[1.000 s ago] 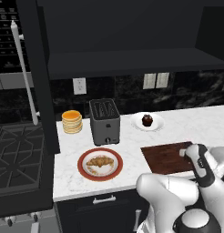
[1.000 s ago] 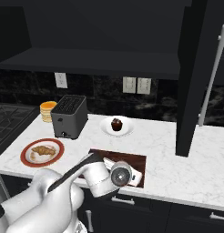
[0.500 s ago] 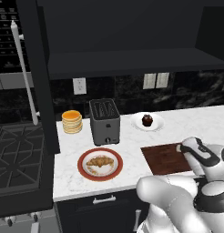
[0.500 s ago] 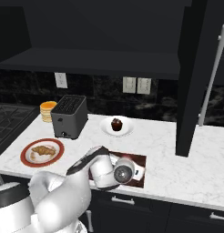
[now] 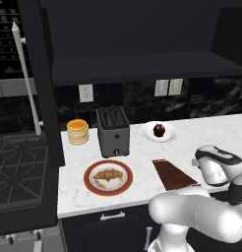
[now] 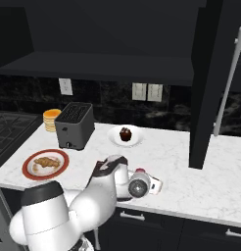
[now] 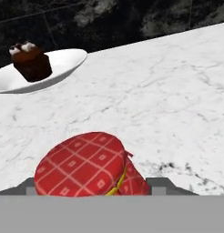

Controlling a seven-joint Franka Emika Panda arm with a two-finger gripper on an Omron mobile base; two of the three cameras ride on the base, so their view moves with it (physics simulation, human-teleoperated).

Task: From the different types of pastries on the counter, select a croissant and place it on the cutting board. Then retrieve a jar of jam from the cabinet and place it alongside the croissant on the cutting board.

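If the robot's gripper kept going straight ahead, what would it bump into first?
The jar of jam sits right between the gripper's jaws. Past it lies bare counter, then probably the dark wall; the cupcake sits left of that line.

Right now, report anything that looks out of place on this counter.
The croissant lies on the red-rimmed plate, not on the board, though the gripper already grips the jar. By the task's order, the croissant should have been moved first. Nothing looks spilled or damaged.
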